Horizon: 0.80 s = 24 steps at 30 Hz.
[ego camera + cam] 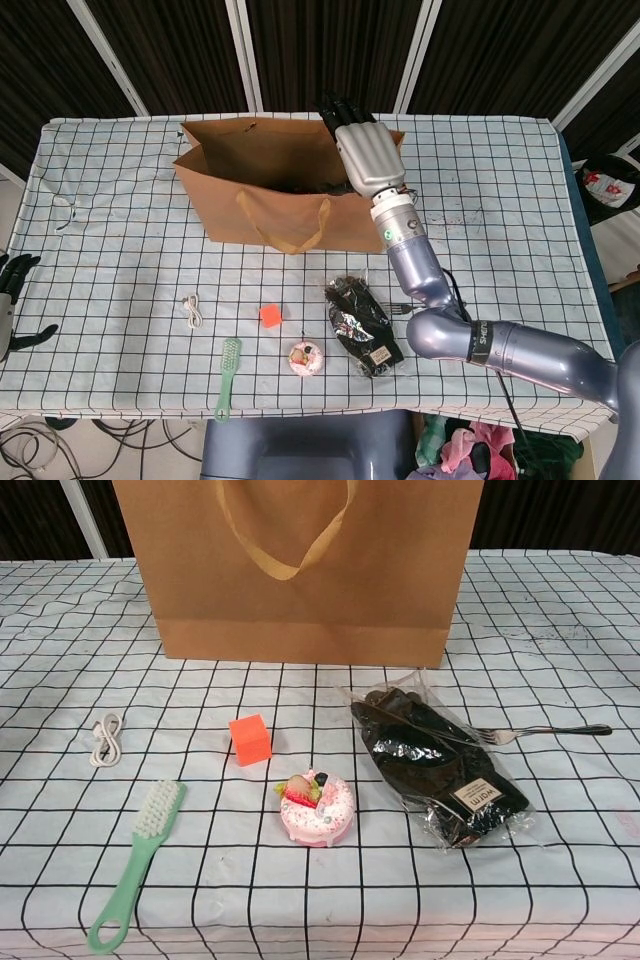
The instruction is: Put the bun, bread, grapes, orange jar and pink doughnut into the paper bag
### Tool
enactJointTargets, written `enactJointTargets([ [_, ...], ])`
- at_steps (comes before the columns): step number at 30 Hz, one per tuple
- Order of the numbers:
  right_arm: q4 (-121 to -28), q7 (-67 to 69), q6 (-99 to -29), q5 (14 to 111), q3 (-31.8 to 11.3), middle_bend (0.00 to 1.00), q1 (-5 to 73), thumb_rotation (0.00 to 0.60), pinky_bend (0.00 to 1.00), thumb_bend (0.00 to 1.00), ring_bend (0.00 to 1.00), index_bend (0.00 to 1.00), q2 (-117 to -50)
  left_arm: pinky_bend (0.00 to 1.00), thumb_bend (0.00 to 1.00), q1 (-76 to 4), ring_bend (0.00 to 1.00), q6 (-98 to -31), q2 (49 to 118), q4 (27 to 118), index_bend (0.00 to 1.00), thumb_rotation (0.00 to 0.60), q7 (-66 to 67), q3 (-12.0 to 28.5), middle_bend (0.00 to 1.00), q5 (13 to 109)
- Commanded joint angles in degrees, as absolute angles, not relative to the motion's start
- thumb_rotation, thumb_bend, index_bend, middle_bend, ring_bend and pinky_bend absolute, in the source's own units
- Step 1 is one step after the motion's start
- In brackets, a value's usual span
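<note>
Doughnut [318, 808], pink, lies nearest on the checked worktop [560, 630], beside bagged gloves [440, 770]. Beyond stands the paper bag [285, 190]; the right hand [368, 157] hovers over its mouth, fingers spread, holding nothing. Left hand [12, 300] rests open at the worktop's edge.

Small tag on bagged black gloves [440, 767] bears print, roughly "wom"; not surely legible.

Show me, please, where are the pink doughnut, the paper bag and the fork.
pink doughnut [318, 810], chest view, on its icing.
paper bag [300, 580], chest view, on its front wall.
fork [545, 730], chest view, on its handle.
</note>
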<state>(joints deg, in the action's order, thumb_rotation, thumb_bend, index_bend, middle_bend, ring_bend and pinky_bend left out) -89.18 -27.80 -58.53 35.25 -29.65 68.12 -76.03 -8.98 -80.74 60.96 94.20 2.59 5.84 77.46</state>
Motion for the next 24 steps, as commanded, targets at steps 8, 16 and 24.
enactJointTargets([
  [8, -106.92, -25.46, -70.98, 44.89, -28.70, 0.10, 55.35, 0.600, 0.22, 0.07, 0.19, 0.10, -62.16, 0.03, 0.05, -8.98, 0.00, -80.94, 61.49, 94.29, 0.12, 0.600, 3.62, 6.08, 0.09, 77.00],
  [16, -122.02, -21.87, -73.46, 62.63, -13.67, 0.13, 39.72, 0.600, 0.22, 0.07, 0.20, 0.12, -53.68, 0.03, 0.05, -8.71, 0.00, -81.40, 61.38, 94.78, 0.12, 0.600, 3.45, 5.91, 0.09, 77.56],
  [24, -120.48, -18.83, -71.08, 78.60, -1.95, 0.19, 33.69, 0.600, 0.22, 0.08, 0.25, 0.14, -59.55, 0.03, 0.05, -8.67, 0.00, -81.68, 61.73, 94.49, 0.12, 0.600, 3.37, 6.33, 0.09, 77.14],
])
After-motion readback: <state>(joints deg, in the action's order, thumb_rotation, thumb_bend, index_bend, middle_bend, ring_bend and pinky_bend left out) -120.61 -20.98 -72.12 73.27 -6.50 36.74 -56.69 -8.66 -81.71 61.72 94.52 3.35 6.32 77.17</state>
